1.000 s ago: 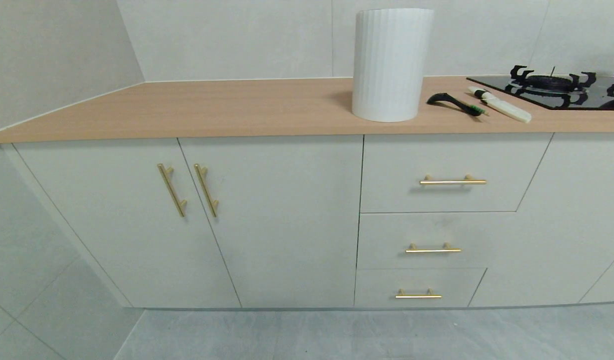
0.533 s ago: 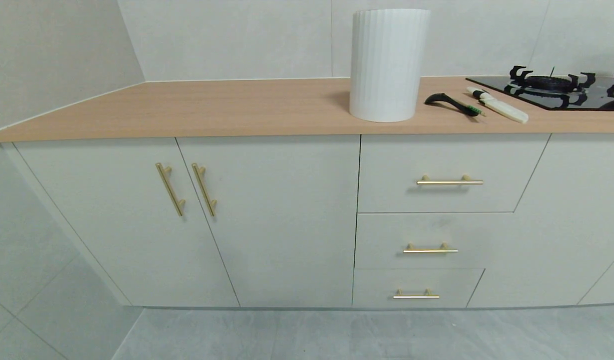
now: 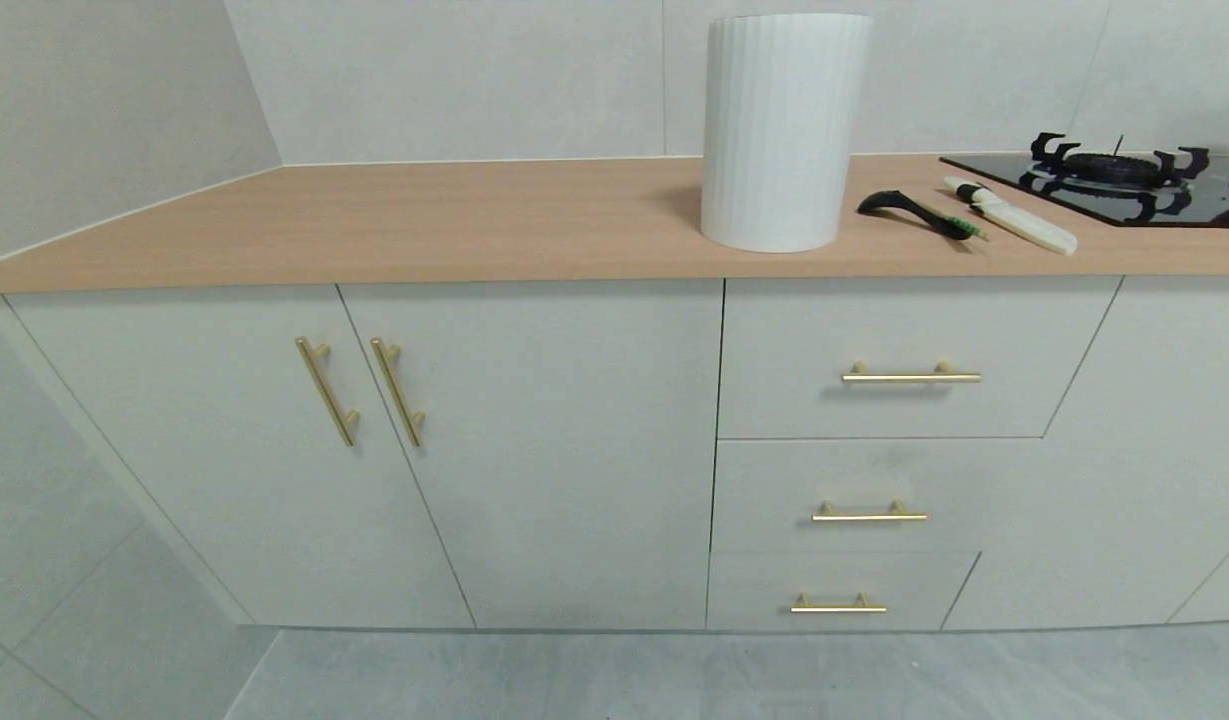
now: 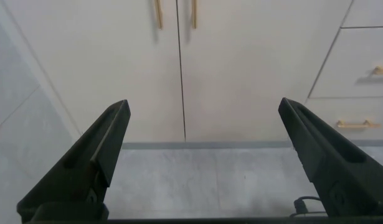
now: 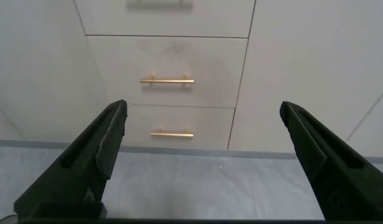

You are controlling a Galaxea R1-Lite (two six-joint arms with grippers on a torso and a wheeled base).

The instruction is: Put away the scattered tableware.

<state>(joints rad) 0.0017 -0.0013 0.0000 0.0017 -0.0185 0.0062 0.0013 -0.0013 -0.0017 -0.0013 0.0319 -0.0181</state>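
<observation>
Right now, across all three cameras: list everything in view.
countertop: 1, wood-brown, over the cabinets
gas hob: 1, black, set in the countertop's right end
ribbed container: 1, white, upright on the countertop
black-handled utensil: 1, black with green tip, lying on the countertop right of the container
cream utensil: 1, cream-white, between the black-handled utensil and the gas hob
cabinet doors: 2, pale grey with gold handles, shut, under the countertop
drawers: 3, pale grey with gold handles, shut, stacked right of the doors
left gripper: 1, black, open, low before the cabinet doors
right gripper: 1, black, open, low before the lower drawers
</observation>
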